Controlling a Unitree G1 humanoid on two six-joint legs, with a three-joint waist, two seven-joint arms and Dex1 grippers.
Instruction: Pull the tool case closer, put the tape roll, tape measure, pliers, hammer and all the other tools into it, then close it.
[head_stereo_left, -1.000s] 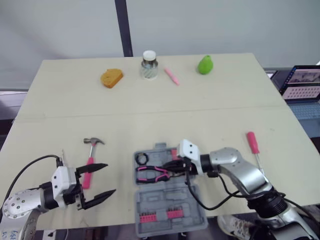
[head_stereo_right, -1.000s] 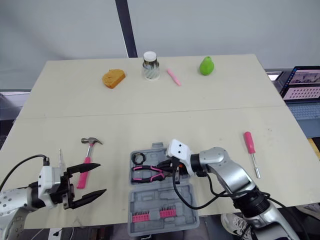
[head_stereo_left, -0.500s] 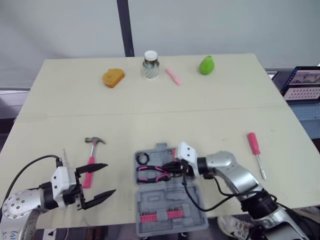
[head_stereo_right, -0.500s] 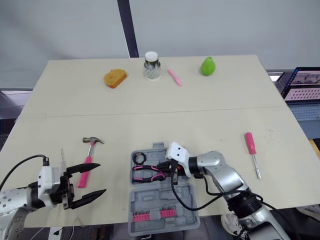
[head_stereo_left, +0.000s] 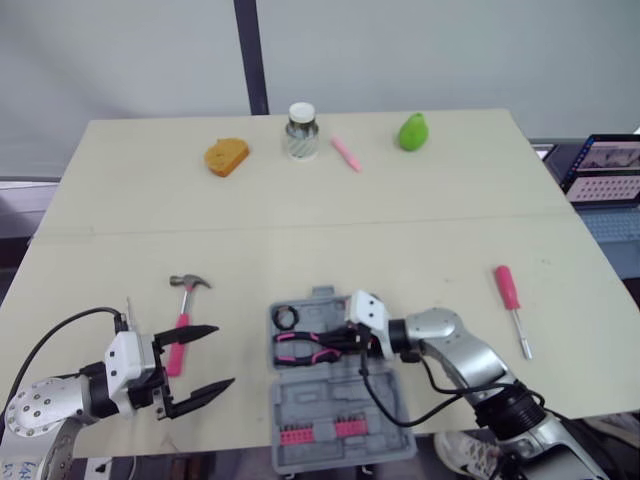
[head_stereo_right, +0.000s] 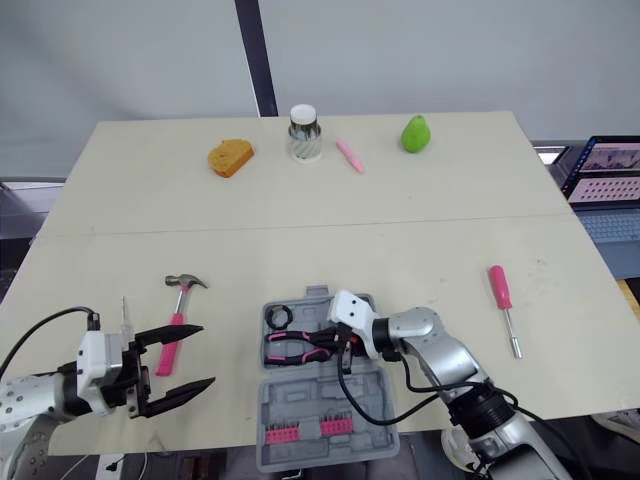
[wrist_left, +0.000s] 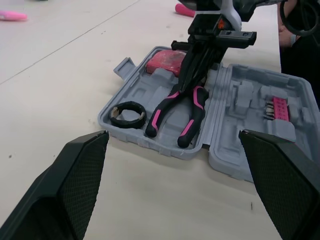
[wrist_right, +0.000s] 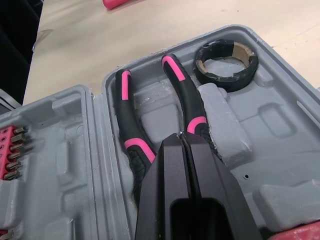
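The grey tool case (head_stereo_left: 340, 405) lies open at the table's front centre. In it are a black tape roll (head_stereo_left: 287, 317), pink-handled pliers (head_stereo_left: 303, 345) and a pink tape measure (wrist_left: 167, 61); the other half holds pink bits (head_stereo_left: 315, 432). My right gripper (head_stereo_left: 338, 340) reaches into the case, its fingers (wrist_right: 186, 165) shut over the pliers' head, which they hide. My left gripper (head_stereo_left: 196, 360) stands open at the front left, just in front of the hammer (head_stereo_left: 182, 310). A pink screwdriver (head_stereo_left: 512, 300) lies to the right.
Along the far edge stand an orange object (head_stereo_left: 226, 155), a jar (head_stereo_left: 300, 130), a pink pen (head_stereo_left: 344, 152) and a green pear (head_stereo_left: 411, 130). A laptop (head_stereo_left: 605, 165) sits beyond the table's right side.
My right wrist has shifted a little left over the case and the forearm has dropped lower. The pliers stay in their slot. The left gripper has not moved.
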